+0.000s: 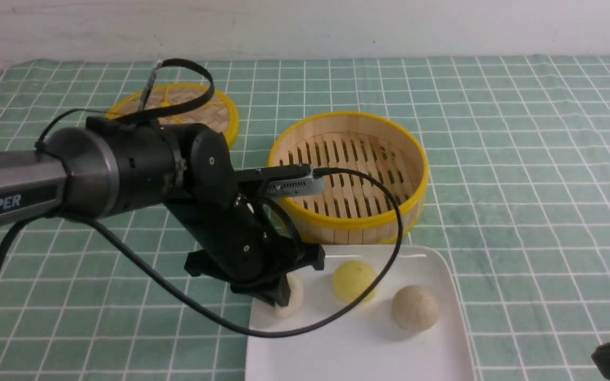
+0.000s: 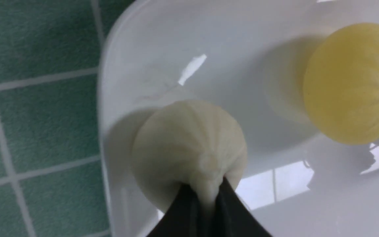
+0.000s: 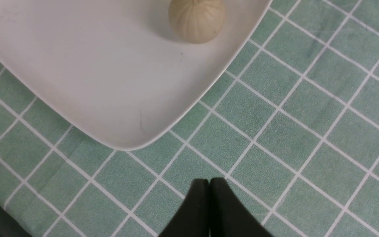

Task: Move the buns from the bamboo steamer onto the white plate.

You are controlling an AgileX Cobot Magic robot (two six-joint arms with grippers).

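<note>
My left gripper (image 2: 209, 189) is down on the white plate (image 2: 163, 39), jaws drawn narrow and pinching the pleated crown of the cream bun (image 2: 189, 144). The bun hangs directly under my fingertips, and its underside looks to be resting on the plate near the corner closest to my wrist. The yellow ball (image 2: 354, 82) sits on the plate a little off to one side of the gripper, apart from the bun. The beige bun (image 1: 415, 308) lies beyond it, farther from my left gripper.

The bamboo steamer (image 1: 358, 230) stands behind my left gripper. I see no bun on the slats that show, though my wrist covers part of the floor.

My right gripper (image 3: 209, 182) is closed on nothing, hovering over the bench (image 3: 308, 131) just off the plate's corner, with the beige bun ahead of it.

I judge this to be the release of the last bun. Next I should part the left jaws gently, because soft dough may cling to the tips. Then I should rise straight up, so I neither drag the bun towards the rim nor nudge the yellow ball.
</note>
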